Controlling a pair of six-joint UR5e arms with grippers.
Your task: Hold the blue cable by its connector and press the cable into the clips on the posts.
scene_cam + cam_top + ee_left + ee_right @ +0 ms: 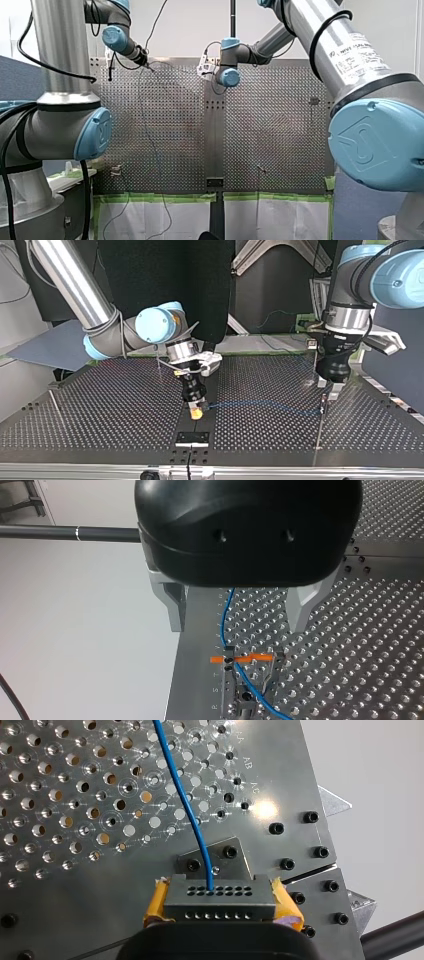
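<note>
The blue cable (183,795) is thin, light and limp. It will bend wherever it is pushed and keeps no shape of its own, so only its ends and whatever presses on it can steer it. The connector (220,892) is its one rigid part, a small grey block with rows of holes, and it is the sound place to take hold. My right gripper (196,411) has its jaws clenched on that block, a yellow pad on either side, low over the tabletop (100,410) near the middle of the top view.

From there the cable runs to the right, just above the perforated surface, towards a thin post (319,432) where my left gripper (239,627) hangs. Its metal jaws are released and stand apart, with the cable passing between them unpinched. A small metal clip, marked with orange, can be made out in the left wrist view.

Seating so slack a line likely needs gentle tension from the connector end — too hard a pull could strain the wire where it enters the block.
</note>
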